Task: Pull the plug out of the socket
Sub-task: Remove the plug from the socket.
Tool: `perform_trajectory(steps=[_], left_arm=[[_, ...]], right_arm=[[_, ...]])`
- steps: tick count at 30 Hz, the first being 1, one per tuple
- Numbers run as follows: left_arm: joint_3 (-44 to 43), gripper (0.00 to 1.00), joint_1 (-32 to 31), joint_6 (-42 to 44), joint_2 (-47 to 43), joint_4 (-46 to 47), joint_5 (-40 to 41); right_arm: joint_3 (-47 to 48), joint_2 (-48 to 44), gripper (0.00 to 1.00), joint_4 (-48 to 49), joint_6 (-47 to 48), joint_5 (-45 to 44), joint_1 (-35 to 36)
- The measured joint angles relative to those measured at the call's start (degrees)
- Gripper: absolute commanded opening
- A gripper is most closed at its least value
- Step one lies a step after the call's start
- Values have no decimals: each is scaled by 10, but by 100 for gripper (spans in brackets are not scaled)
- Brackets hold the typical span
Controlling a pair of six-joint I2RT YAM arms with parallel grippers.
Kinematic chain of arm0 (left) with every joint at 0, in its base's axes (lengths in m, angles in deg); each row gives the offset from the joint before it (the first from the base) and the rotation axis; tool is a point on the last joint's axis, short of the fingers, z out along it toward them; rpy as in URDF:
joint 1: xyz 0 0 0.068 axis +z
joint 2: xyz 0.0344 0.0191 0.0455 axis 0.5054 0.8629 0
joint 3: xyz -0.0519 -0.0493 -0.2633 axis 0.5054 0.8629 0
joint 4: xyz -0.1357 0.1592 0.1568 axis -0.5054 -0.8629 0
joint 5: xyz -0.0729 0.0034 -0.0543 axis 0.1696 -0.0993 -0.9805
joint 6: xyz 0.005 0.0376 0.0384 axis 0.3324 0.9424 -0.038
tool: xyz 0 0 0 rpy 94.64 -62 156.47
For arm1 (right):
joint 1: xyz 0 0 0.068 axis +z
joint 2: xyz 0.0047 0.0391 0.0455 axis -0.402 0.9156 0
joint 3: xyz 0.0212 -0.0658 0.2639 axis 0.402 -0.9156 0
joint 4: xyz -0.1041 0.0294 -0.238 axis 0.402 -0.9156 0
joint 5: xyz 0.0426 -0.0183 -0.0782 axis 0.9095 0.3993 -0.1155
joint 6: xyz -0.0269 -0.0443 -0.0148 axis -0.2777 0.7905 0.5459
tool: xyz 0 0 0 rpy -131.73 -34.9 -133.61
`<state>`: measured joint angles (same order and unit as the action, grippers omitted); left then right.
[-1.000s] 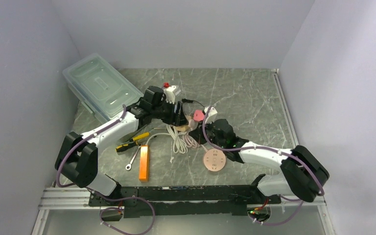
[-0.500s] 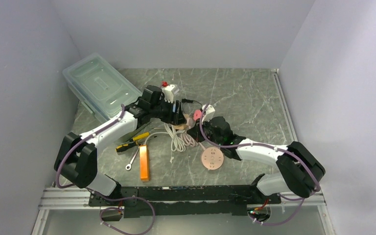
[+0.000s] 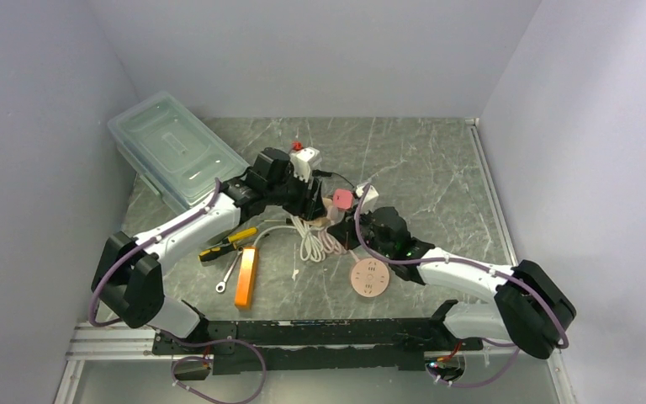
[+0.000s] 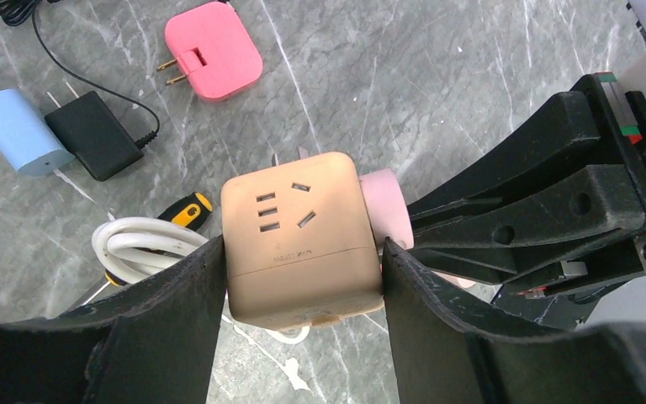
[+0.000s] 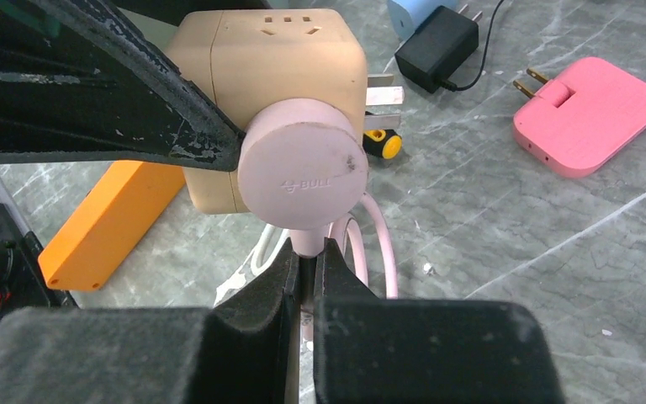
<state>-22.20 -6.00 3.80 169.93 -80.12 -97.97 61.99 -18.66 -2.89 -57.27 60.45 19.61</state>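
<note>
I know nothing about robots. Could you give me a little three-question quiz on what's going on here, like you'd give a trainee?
1. True or false: the pink plug is already out of the socket cube.
2. What does the left gripper clamp between its fingers? A) nothing at all B) the socket cube C) the pink plug
3. Fill in, open or shut: the right gripper is ____ on the plug's thin neck, just below its round head.

Key:
1. False: the plug sits flush against the cube's side.
2. B
3. shut
</note>
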Motion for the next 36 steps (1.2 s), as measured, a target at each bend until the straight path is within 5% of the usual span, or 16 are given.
perform_trajectory(steps=[14, 27, 36], left_arm=[[-5, 0, -24, 13, -7, -9, 7], [4, 0, 43, -19, 5, 5, -33], [4, 0, 46, -12, 7, 3, -38]], right_arm=[[-49, -57, 0, 23, 15, 20, -4], [60, 91, 0, -3, -17, -12, -2], [52, 78, 0, -6, -20, -9, -2]])
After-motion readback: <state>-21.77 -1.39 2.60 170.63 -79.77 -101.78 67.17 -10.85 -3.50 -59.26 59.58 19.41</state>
